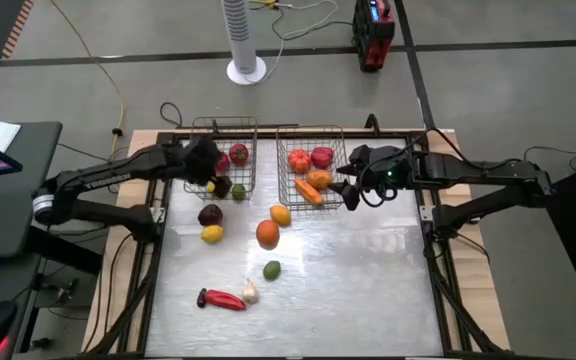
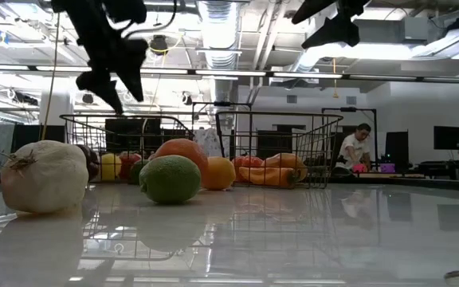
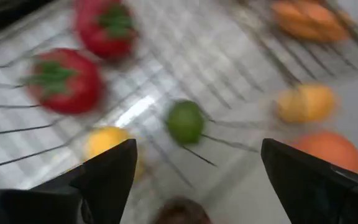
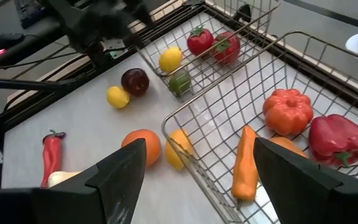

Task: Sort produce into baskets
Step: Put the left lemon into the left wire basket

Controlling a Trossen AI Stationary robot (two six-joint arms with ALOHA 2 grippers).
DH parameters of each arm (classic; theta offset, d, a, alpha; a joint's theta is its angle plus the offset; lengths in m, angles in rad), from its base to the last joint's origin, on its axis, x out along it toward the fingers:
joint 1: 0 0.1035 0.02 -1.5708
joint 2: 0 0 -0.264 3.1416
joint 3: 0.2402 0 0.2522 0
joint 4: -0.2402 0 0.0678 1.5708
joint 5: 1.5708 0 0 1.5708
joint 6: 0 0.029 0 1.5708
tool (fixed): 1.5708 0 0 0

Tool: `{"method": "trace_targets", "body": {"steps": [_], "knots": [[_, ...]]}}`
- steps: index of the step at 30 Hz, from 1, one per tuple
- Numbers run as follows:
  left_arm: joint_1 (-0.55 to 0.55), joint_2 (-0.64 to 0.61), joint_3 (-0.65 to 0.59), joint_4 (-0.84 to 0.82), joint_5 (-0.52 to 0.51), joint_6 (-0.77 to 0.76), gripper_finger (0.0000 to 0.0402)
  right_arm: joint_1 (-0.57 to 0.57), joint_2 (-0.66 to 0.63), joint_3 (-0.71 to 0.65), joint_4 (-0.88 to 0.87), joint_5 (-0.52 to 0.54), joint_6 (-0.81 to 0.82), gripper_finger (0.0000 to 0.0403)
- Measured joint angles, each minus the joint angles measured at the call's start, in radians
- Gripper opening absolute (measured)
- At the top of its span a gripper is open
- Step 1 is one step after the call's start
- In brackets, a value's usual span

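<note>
My left gripper [image 3: 194, 177] hangs wide open and empty over the left basket [image 1: 230, 128]. A green fruit [image 3: 186, 122] lies inside, just below my fingers [image 3: 110, 174].

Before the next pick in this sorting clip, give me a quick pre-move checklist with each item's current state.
1. Left gripper empty, open, over the left basket: ok.
2. Right gripper empty, open, beside the right basket: ok.
3. Both baskets upright on the table: ok.
4. All produce sorted: not ok; the orange, lime, chili, garlic and others lie loose.
5. Small green fruit settled in the left basket: ok.
</note>
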Motion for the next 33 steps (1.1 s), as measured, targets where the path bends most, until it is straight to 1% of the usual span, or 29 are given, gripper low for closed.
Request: {"method": "trace_targets", "body": {"steps": [2, 5, 9, 13, 15, 18, 21, 26, 28, 31, 33], "knots": [[-0.087, -0.024, 0.0, 0.001, -0.007, 0.01, 0.0317, -0.01, 0.0, 0.0, 0.0, 0.0, -0.001, 0.0322], [-0.242, -0.051, 0.0, 0.0, -0.044, 0.026, 0.0302, -0.021, 0.0, 0.0, 0.0, 0.0, -0.001, 0.0322], [-0.446, -0.054, -0.006, -0.06, -0.11, 0.042, 0.0287, -0.021, 0.0, 0.0, 0.0, 0.0, -0.001, 0.0322], [-0.565, -0.044, -0.063, -0.067, -0.122, -0.011, 0.028, -0.021, 0.0, 0.0, 0.0, 0.0, -0.001, 0.0322], [-0.588, -0.035, -0.091, -0.063, -0.121, -0.047, 0.0277, -0.021, 0.0, 0.0, 0.001, 0.0, -0.001, 0.0322], [-0.594, -0.027, -0.134, -0.056, -0.122, -0.071, 0.0274, -0.021, 0.0, 0.0, 0.001, 0.0, -0.001, 0.0322], [-0.594, -0.026, -0.165, -0.046, -0.116, -0.036, 0.0274, -0.021, 0.0, 0.0, 0.002, 0.0, -0.001, 0.0322], [-0.594, -0.026, -0.216, -0.045, -0.078, 0.037, 0.0274, -0.021, 0.0, 0.0, 0.002, 0.0, -0.001, 0.0322], [-0.594, -0.026, -0.242, -0.009, -0.053, 0.051, 0.0274, -0.021, 0.0, 0.0, 0.002, 0.0, 0.0, 0.0322], [-0.594, -0.026, -0.282, 0.011, -0.037, 0.044, 0.0274, -0.021, 0.0, 0.0, 0.004, 0.0, 0.0, 0.0322], [-0.593, -0.016, -0.302, 0.01, -0.057, 0.021, 0.0274, -0.021, 0.0, 0.0, 0.004, 0.0, 0.0, 0.0322]]}}
